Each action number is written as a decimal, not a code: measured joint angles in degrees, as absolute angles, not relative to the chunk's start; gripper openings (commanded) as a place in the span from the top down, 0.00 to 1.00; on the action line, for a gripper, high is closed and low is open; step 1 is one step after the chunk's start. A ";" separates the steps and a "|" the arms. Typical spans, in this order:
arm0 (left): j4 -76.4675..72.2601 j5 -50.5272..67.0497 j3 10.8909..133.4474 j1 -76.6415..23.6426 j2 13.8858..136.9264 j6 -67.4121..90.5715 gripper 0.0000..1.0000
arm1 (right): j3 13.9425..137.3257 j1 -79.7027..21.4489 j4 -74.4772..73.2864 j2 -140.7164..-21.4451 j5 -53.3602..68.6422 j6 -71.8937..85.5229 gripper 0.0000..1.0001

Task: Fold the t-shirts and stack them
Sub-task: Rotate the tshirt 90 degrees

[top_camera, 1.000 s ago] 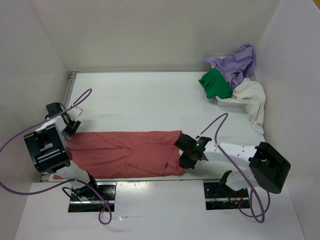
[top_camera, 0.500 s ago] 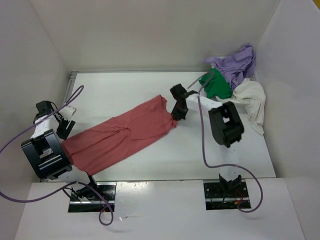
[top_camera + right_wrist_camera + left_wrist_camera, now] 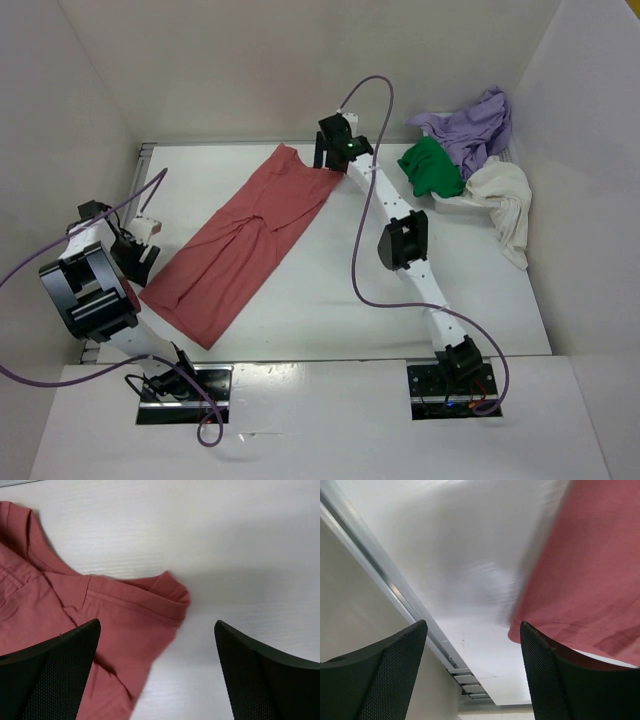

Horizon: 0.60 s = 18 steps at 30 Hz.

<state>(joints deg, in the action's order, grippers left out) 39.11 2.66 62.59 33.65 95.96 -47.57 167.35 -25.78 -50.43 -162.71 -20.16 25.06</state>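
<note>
The salmon-red t-shirt lies flat as a long diagonal strip, from the back middle of the table down to the front left. My right gripper is stretched out to the strip's far end. It stands open there just above a loose corner of the red t-shirt, with nothing in its jaws. My left gripper is open at the strip's near left end, and the edge of the red t-shirt lies beside its right finger. The lavender-purple, bright green and cream-white t-shirts are heaped at the back right.
The heap rests in a white basket against the right wall. A metal rail runs along the table's left edge, close to my left gripper. White walls enclose the left, back and right sides. The right arm's purple cable loops over the table's middle.
My right gripper swept the shirt's right end from the front edge to the back middle, then opened and let it go. The shirt now lies diagonally. The left gripper barely moved.
</note>
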 measured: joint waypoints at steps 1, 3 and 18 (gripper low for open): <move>39.53 2.83 62.57 33.58 95.96 -47.57 0.17 | 167.15 -25.76 -51.24 -161.42 -20.82 24.03 0.00; 39.59 3.18 62.06 33.26 95.83 -47.59 0.17 | 164.38 -25.74 -52.88 -157.12 -22.17 22.28 0.00; 40.32 7.22 51.88 35.42 84.97 -47.59 0.16 | 97.86 -68.79 -42.68 -108.36 -20.12 42.61 0.26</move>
<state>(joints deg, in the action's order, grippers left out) 40.32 7.22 51.88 35.42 84.97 -47.59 97.86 -68.79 -42.68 -108.36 -20.12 42.61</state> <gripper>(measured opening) 0.841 0.876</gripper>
